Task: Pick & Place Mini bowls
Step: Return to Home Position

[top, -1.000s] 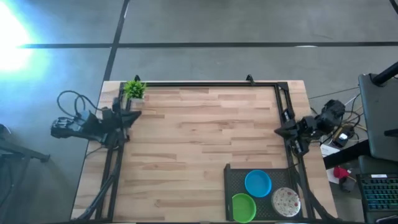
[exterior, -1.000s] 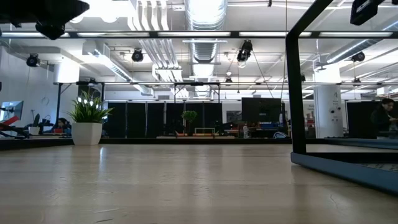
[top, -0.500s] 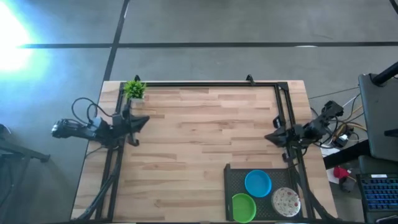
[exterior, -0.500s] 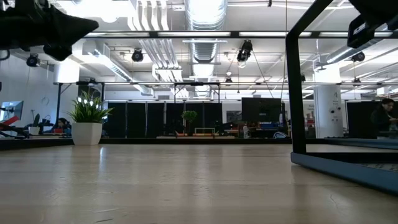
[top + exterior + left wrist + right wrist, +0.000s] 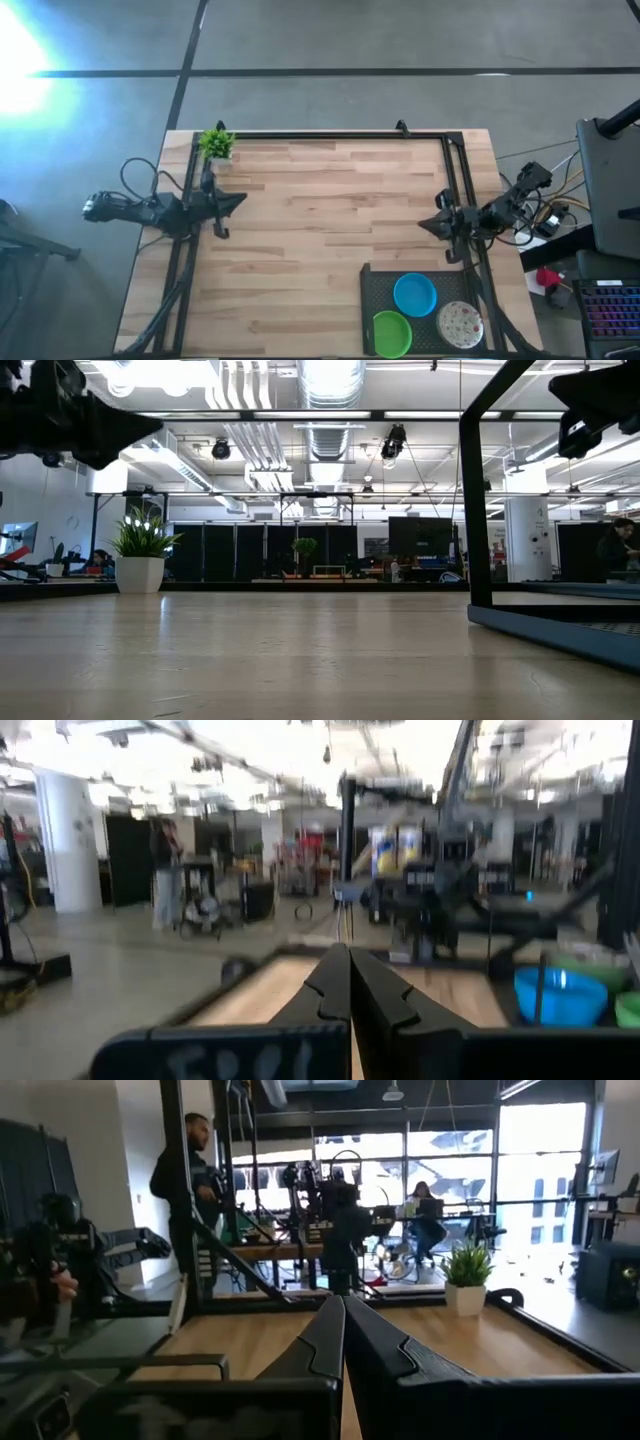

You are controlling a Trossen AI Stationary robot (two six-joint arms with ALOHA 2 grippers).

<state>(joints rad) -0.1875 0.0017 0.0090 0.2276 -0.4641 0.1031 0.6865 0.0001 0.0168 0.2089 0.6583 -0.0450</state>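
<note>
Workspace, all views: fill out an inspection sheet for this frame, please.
Surface: wooden table, black frame along its edges.
Job's things: green bowl, blue bowl and speckled white bowl on the dark shelf, lower right in the high view; stack heights cannot be told.
Clutter: potted plant, upper left corner.
Grippers: left gripper at the left edge, right gripper at the right edge; both shut, empty.
Cables: cable loop off the left edge; cable tangle off the right edge.
Surroundings: person standing beyond the table.
</note>
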